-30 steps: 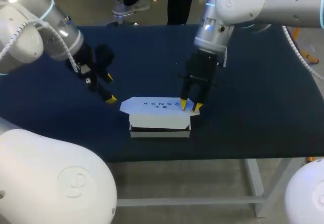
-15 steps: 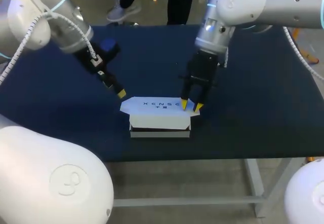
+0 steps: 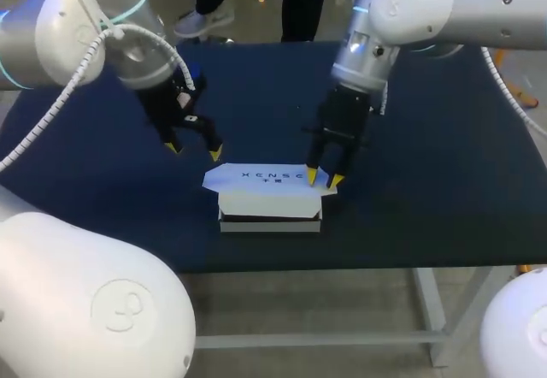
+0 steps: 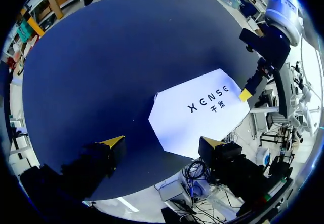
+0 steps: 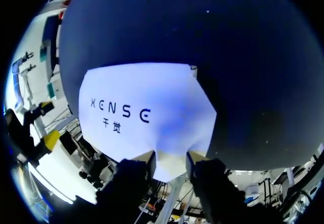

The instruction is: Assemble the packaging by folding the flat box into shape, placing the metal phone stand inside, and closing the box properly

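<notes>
Now, nearest me, the box (image 3: 269, 200) sits where it was a second ago, close to the front edge of the table (image 3: 444, 181), with its white lid (image 3: 265, 175) laid flat over the top. My right gripper (image 3: 323, 178) has not shifted either. It stands tilted at the lid's right end, but I cannot tell whether it has hold of the lid or merely rests there.

The change is farther back. My left gripper (image 3: 194, 149) has swung in from the left and turned, so both yellow fingertips (image 3: 214, 151) now point down, just behind the lid's left corner. It is spread wide and holds nothing, hanging above the cloth and not touching the box. I judge this brings a second claw to the closing: one end steadied, the other ready to press or tuck.

As for the box, the lid's front flap hangs over the front wall with a dark slit showing beneath it, so it looks not yet tucked in. The lid hides the inside, and I cannot see whether the metal phone stand is in there.
</notes>
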`<action>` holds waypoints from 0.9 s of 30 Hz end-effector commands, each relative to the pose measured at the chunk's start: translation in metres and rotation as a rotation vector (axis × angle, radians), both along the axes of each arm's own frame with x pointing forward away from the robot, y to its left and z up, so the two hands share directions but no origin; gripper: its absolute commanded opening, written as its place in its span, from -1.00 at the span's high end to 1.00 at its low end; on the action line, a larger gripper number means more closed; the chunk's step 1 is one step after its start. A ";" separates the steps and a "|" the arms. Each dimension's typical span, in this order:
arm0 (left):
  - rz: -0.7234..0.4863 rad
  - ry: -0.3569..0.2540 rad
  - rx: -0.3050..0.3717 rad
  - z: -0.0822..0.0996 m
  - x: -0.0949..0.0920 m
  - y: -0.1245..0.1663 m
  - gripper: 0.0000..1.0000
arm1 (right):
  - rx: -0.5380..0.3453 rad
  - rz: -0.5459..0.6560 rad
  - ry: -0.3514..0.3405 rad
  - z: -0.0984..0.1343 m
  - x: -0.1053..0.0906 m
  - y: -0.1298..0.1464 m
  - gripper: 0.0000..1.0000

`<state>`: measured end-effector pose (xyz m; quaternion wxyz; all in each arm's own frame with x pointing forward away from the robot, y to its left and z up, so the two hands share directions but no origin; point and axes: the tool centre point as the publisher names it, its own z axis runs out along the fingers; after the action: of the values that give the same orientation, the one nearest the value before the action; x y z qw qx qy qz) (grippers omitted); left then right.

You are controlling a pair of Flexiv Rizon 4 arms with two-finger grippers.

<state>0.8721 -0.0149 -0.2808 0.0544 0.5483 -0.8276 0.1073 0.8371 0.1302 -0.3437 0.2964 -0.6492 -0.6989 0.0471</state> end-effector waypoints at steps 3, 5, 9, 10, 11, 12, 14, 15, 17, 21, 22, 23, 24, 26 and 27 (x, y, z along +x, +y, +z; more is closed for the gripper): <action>0.430 0.168 0.229 -0.011 0.012 -0.013 -1.00 | 0.003 -0.005 0.002 -0.004 -0.002 -0.002 0.13; 0.430 0.168 0.229 -0.011 0.012 -0.013 -1.00 | 0.005 -0.007 0.002 -0.004 -0.002 -0.004 0.13; 0.430 0.168 0.229 -0.011 0.012 -0.013 -1.00 | 0.009 -0.008 -0.001 -0.003 -0.003 -0.005 0.13; 0.430 0.168 0.229 -0.011 0.012 -0.013 -1.00 | 0.009 -0.008 -0.002 -0.003 -0.003 -0.005 0.13; 0.430 0.168 0.229 -0.011 0.012 -0.013 -1.00 | 0.009 -0.008 -0.003 -0.003 -0.003 -0.005 0.14; 0.437 0.195 0.202 -0.011 0.014 -0.015 -1.00 | 0.010 -0.009 -0.003 -0.004 -0.003 -0.005 0.14; 0.415 0.229 0.151 -0.012 0.016 -0.017 -1.00 | 0.012 -0.012 -0.004 -0.005 -0.003 -0.005 0.15; 0.423 0.261 0.129 -0.013 0.015 -0.018 -1.00 | 0.012 -0.013 -0.004 -0.006 -0.003 -0.005 0.16; 0.419 0.279 0.104 -0.014 0.016 -0.021 -1.00 | 0.012 -0.015 -0.003 -0.007 -0.004 -0.005 0.16; 0.400 0.275 0.107 -0.015 0.010 -0.026 0.07 | 0.011 -0.016 -0.002 -0.008 -0.004 -0.005 0.17; 0.394 0.270 0.105 -0.016 0.007 -0.027 0.06 | 0.012 -0.017 -0.002 -0.008 -0.004 -0.005 0.17; 0.395 0.271 0.105 -0.016 0.006 -0.028 0.03 | 0.013 -0.018 -0.002 -0.008 -0.004 -0.005 0.17; 0.395 0.272 0.106 -0.018 0.004 -0.029 0.00 | 0.013 -0.019 -0.003 -0.008 -0.004 -0.005 0.17; 0.399 0.280 0.103 -0.021 0.001 -0.030 0.01 | 0.014 -0.021 -0.006 -0.009 -0.005 -0.005 0.17; 0.401 0.279 0.103 -0.023 -0.002 -0.032 0.01 | 0.014 -0.022 -0.010 -0.009 -0.005 -0.004 0.18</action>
<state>0.8742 -0.0431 -0.3003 0.1232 0.7119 -0.6913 -0.0030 0.8348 0.1264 -0.3520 0.2997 -0.6542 -0.6933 0.0389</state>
